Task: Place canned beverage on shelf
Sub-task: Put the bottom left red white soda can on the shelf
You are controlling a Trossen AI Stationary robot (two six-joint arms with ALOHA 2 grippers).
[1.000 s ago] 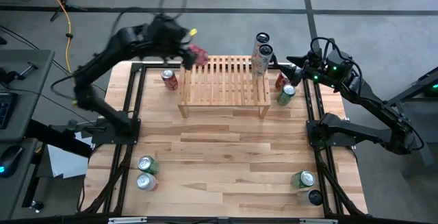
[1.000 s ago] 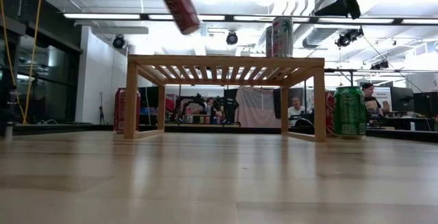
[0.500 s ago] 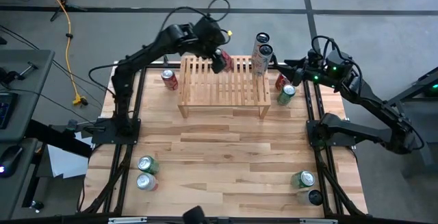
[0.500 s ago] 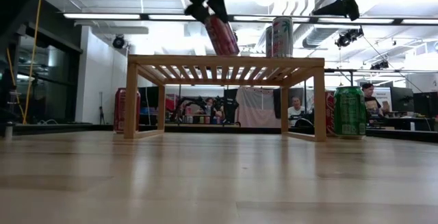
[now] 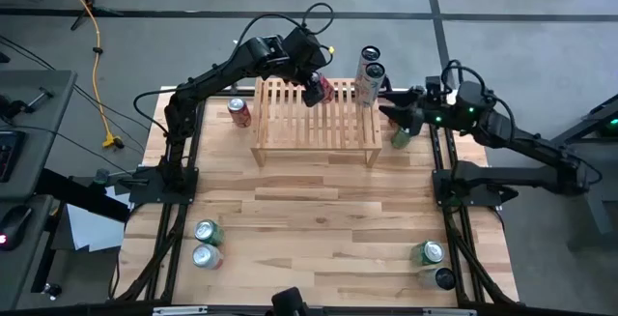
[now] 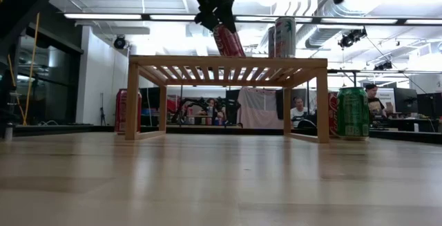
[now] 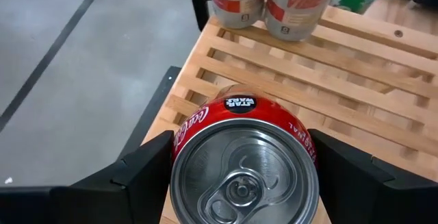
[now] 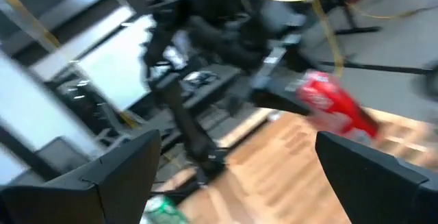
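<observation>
A red can [image 5: 319, 89] hangs tilted over the slatted wooden shelf [image 5: 317, 123], a little right of the middle of its far edge, with my left gripper [image 5: 311, 82] shut on it. In the low view the can [image 6: 228, 41] slants down to the shelf's top [image 6: 228, 61]; whether it touches the slats I cannot tell. Two tall cans [image 5: 369, 72] stand on the shelf's far right corner. My right gripper [image 5: 394, 111] hovers open just right of the shelf, with nothing between its fingers [image 8: 102, 176]. My left gripper pinches the red can between its two fingers, on opposite sides of the wall near the top end [image 7: 183, 133]. The fingers [image 7: 147, 169] slant down from the table's far left. The can hangs tilted, its lid [image 7: 243, 179] toward the wrist and its bottom toward the slats.
A red can [image 5: 238, 111] stands on the table left of the shelf and a green can [image 5: 403, 134] to its right, below my right gripper. Two cans [image 5: 206, 242] stand near left, two more [image 5: 430, 263] near right. The middle of the table is bare wood.
My left gripper has carried the red can from beyond the shelf's far left corner toward the right and down, until it hangs low over the slats near the tall cans, and it has rolled on the way. My right gripper has swung a little toward the shelf.
</observation>
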